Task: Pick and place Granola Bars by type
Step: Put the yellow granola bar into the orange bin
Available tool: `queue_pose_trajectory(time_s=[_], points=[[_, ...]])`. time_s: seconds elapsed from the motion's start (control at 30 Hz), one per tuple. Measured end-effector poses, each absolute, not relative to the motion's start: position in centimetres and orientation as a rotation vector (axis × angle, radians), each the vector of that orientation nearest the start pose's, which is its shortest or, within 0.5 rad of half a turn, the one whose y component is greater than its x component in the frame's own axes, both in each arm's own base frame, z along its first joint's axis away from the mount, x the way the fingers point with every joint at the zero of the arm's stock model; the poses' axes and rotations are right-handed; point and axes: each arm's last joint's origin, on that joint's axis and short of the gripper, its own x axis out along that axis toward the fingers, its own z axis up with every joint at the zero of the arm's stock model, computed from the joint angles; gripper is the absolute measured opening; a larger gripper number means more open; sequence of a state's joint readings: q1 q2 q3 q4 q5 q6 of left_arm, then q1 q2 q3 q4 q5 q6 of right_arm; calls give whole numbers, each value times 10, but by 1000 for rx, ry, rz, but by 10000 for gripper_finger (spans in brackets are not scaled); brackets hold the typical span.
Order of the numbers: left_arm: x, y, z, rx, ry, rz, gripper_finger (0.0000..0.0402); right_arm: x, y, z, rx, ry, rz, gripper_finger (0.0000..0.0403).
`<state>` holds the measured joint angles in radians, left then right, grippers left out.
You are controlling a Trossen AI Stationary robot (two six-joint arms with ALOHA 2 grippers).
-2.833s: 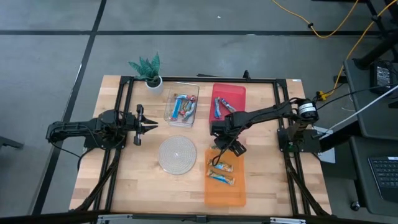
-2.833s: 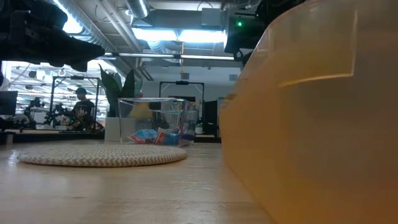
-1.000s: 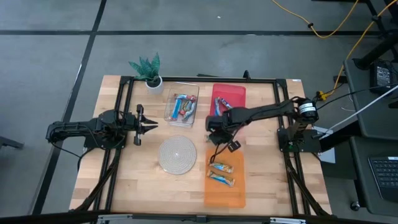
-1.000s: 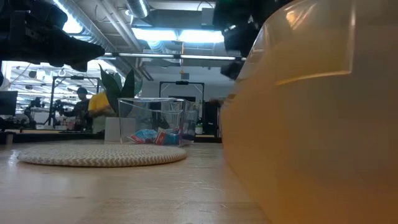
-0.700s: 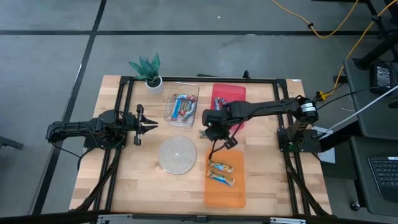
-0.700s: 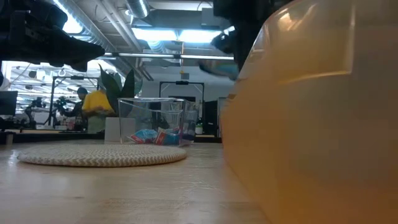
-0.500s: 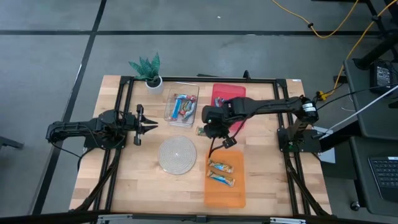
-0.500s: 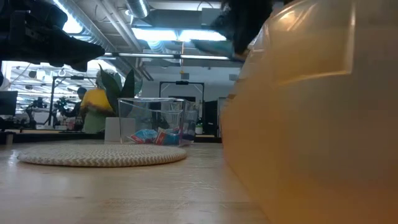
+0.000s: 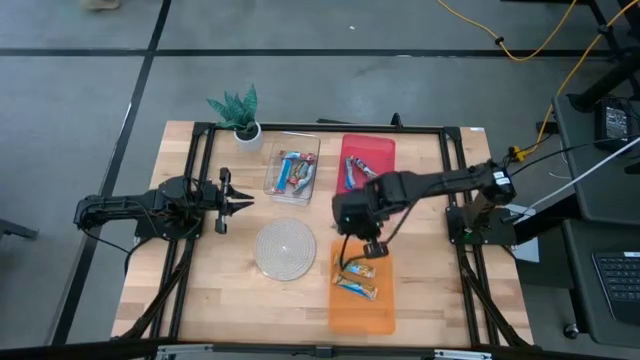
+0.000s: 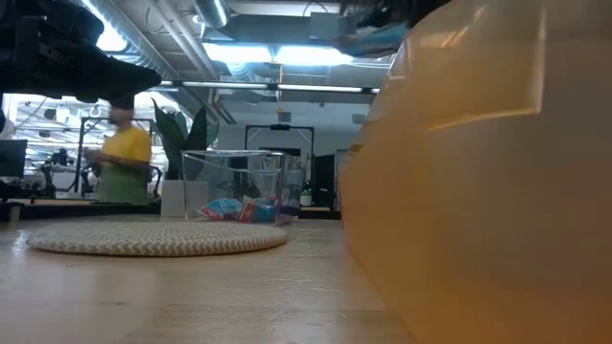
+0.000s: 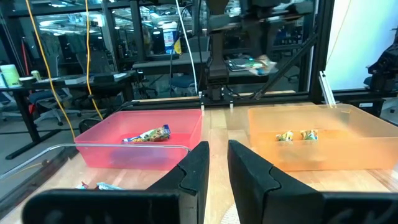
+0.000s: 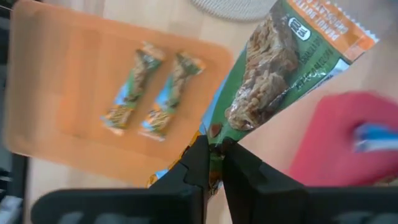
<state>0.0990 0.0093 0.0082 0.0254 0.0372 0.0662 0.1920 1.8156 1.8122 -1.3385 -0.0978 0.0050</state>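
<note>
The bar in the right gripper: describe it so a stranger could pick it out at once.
Start at the orange bin on the table's near right. Just above its far end hangs the right gripper, shut on a granola bar. Its wrapper is green and orange with a printed picture of granola, and unlike the two bars lying in that bin, it is held in the air.

Right hand pinched shut mid-table; left hand waits, fingers nearly together.

The granola bar in the right hand wears a green and orange wrapper. Two orange-green bars lie in the translucent orange bin; the neighbouring bin is red-pink, the woven mat pale grey.
</note>
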Motion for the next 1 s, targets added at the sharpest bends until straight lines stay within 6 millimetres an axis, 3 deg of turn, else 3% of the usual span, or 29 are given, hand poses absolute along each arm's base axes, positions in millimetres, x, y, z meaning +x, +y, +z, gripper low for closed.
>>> queue_pose_trajectory(time_s=[0.23, 0.57, 0.73, 1.0], points=[[97, 9, 168, 68, -23, 62, 55, 334, 111, 325, 75, 1368, 167, 35], [97, 9, 168, 67, -22, 62, 55, 333, 162, 320, 174, 1245, 42, 36], [97, 9, 168, 67, -22, 63, 55, 339, 187, 297, 175, 1282, 31, 34], [97, 9, 168, 67, -22, 63, 55, 347, 227, 239, 87, 1407, 52, 39]])
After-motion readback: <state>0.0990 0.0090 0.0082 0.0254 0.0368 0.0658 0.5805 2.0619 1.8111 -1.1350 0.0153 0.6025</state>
